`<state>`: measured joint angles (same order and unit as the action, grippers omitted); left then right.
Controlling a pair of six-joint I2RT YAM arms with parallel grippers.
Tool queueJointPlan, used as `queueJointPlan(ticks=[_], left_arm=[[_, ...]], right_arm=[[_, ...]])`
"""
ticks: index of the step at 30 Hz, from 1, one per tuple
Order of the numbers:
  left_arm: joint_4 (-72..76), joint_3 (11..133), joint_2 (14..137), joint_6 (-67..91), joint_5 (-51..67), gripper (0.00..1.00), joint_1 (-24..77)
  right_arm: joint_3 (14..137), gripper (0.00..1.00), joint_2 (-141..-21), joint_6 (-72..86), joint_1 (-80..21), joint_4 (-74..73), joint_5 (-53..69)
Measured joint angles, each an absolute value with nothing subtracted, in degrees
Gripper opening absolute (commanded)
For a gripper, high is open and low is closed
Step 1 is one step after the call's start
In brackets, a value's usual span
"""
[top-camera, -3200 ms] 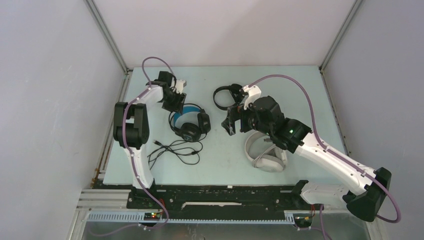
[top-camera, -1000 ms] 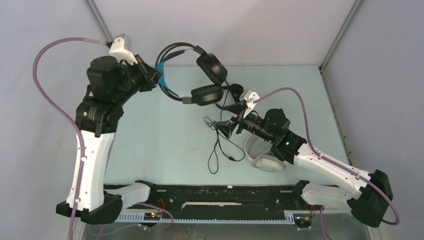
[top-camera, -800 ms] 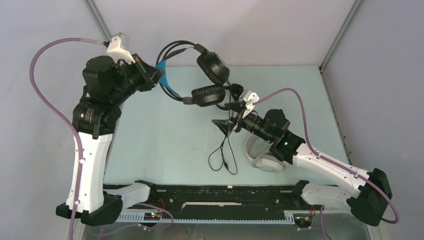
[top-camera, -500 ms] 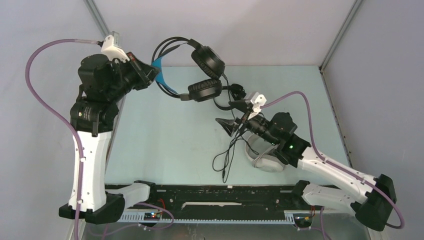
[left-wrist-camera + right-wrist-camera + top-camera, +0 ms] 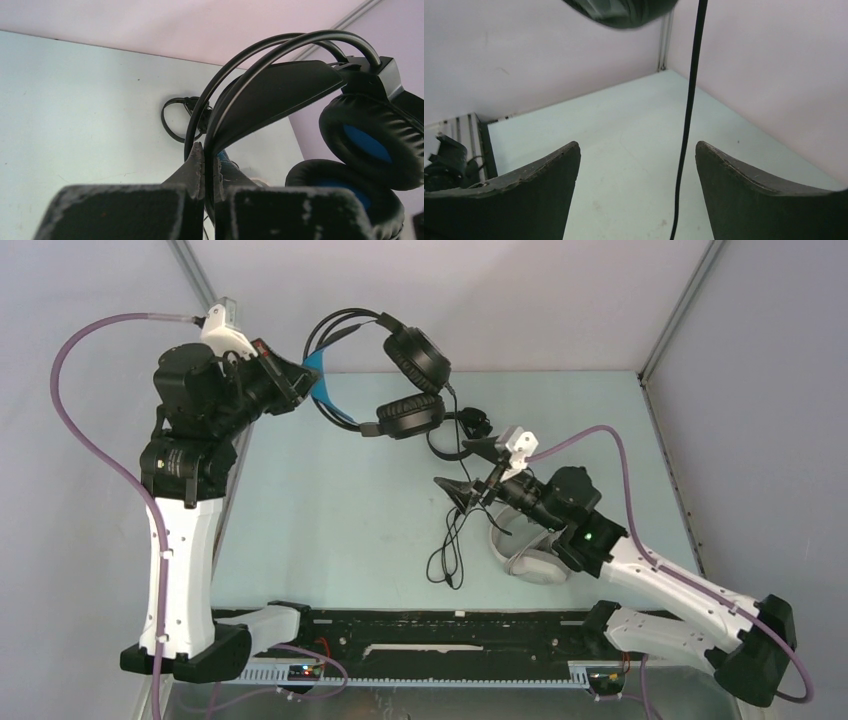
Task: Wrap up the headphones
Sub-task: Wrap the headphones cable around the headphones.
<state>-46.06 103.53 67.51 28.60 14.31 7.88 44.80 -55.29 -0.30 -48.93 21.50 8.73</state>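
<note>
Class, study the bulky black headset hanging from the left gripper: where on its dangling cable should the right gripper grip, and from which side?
Take the cable on its straight, vertical stretch below the black headset, coming level from the right, jaws closing across it. The open right gripper flanks that stretch; lower down it loops, likely harder to pinch.

Left gripper (image 5: 206, 156): pinched tight on the band of the bulky black headphones (image 5: 280, 90)
Ear cups (image 5: 372, 142): blue-lined, hanging at right
Desk (image 5: 75, 110): pale, thin black headset (image 5: 175, 117) lying beyond
</note>
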Motion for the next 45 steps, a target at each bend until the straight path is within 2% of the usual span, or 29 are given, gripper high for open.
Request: queueJointPlan(ticks=[12,17,27,36,45], left_arm=[[-45.25,103.74,67.72,28.91,18.61,0.0,7.75],[-45.23,103.74,67.83,28.95,20.01,0.0,7.51],[-39.48,103.66,67.75,33.71,29.08,0.0,4.69],[-32.47,101.14,66.35,37.8,35.4,0.0,2.96],[-28.1,92.88,65.98,38.33,43.35,0.0,3.81]], right_arm=[[41.69,0.86,-57.76,-3.53,-48.01,22.04,8.84],[40.56,0.78,-57.08,-3.95,-46.22,22.76,11.31],[36.32,0.54,-59.72,-2.35,-45.25,25.41,14.74],[34.72,0.0,-62.17,-0.58,-45.25,29.85,14.81],[36.38,0.0,-65.41,-0.49,-45.23,32.42,15.88]])
